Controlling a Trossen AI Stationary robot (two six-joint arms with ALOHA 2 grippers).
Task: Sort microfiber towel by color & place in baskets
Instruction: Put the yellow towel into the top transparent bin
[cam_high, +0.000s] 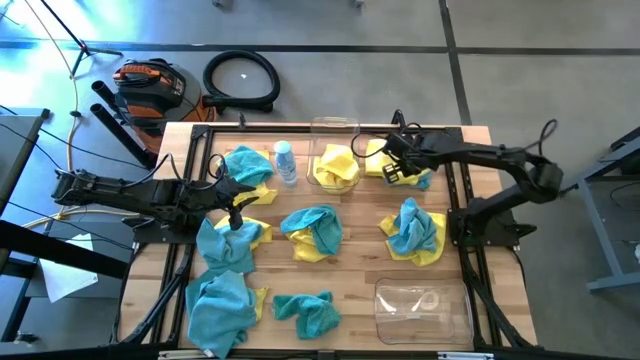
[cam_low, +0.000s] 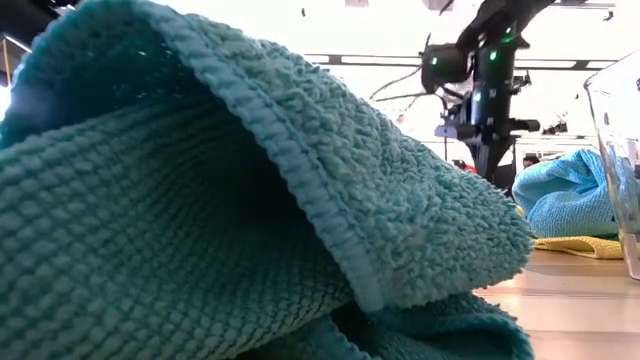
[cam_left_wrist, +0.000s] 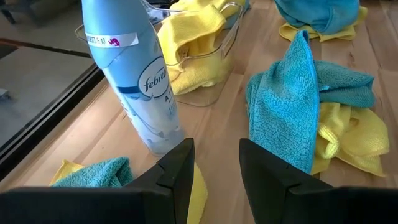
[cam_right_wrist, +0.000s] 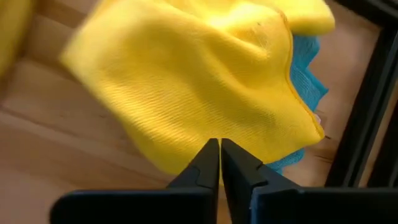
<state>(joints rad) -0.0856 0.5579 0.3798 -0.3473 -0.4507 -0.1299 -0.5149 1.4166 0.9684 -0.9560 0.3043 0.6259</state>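
Yellow and teal microfiber towels lie in crumpled heaps across the wooden table (cam_high: 355, 275). One basket (cam_high: 335, 160) at the far middle holds yellow towels. A second basket (cam_high: 420, 308) stands at the near right. My right gripper (cam_right_wrist: 219, 146) is shut and points down over a yellow towel (cam_right_wrist: 199, 81) that lies on a teal one (cam_right_wrist: 305, 74), at the far right (cam_high: 385, 160). It holds nothing. My left gripper (cam_left_wrist: 216, 165) is open at the table's left (cam_high: 235, 200), with nothing between its fingers. It faces a teal-and-yellow heap (cam_left_wrist: 311, 112).
A pale blue spray bottle (cam_left_wrist: 134, 81) stands upright between my left gripper and the far basket. In the low view a teal towel (cam_low: 220, 200) fills the foreground. The black table frame (cam_right_wrist: 367, 112) runs close beside my right gripper.
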